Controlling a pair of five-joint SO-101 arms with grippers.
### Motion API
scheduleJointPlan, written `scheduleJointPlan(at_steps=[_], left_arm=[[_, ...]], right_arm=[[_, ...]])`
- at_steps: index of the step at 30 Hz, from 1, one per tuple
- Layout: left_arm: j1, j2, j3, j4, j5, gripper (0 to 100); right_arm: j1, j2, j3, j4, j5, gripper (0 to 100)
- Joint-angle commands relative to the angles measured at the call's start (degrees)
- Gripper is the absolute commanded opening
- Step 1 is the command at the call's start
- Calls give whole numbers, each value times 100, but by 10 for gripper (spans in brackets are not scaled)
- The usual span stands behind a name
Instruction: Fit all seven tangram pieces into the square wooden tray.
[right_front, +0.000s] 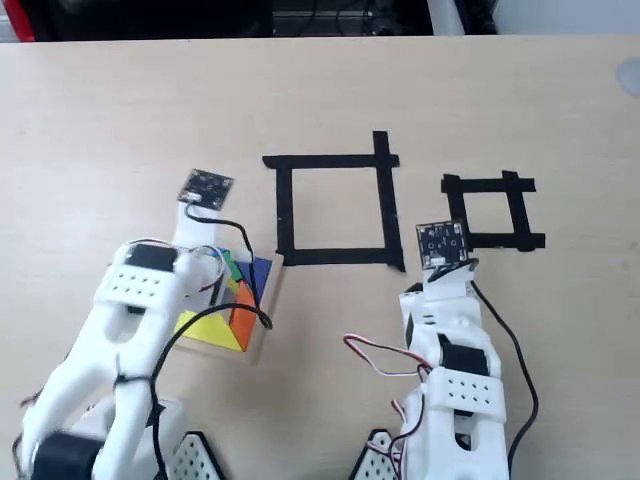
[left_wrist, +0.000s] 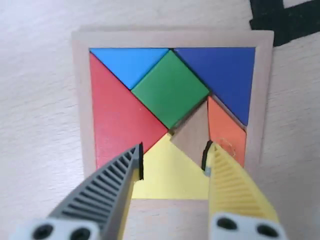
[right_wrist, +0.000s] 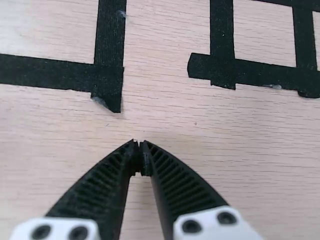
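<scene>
Near the table's left side, the wooden tray (left_wrist: 172, 39) holds six coloured pieces beneath the left gripper (left_wrist: 172, 157), whose jaws stand released astride the yellow triangle (left_wrist: 167, 182). Whether the brown patch (left_wrist: 192, 132) beside the orange piece (left_wrist: 227, 137) is a gap or the seventh piece cannot be told. Best practice, by judgement: descend straight, press pieces flush, avoid tilting neighbours. The right gripper (right_wrist: 139, 147) rests clenched and empty over the table (right_wrist: 250, 150).

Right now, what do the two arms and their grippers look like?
Both arms are white. The left arm carries a looping black cable; the left gripper has one grey ribbed finger and one yellow finger. The right arm has red and white wires; the right gripper has two black ribbed fingers.
</scene>
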Motion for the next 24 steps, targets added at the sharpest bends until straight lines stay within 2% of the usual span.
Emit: scheduleJointPlan(at_steps=[1,4,7,11,17,20,24], left_arm=[[-198,-1398,127,334,-316,212],[-163,-2101,690,325,-290,145],[-110,-2365,989,308,-316,24],[-84,-2101,1051,404,-325,57],[-13,-1143,1015,-176,-325,57],[268,-457,936,-255,-299,33],[321,70,541,-255,-290,29]], right_arm=[[-62,-66,-48,-70,-18,12],[-62,-66,-48,-70,-18,12],[-62,-66,-48,-70,-18,12],[-62,-66,-48,-70,-18,12],[-62,-66,-48,-70,-18,12],[-62,-66,-48,-70,-18,12],[-62,-66,-48,-70,-18,12]])
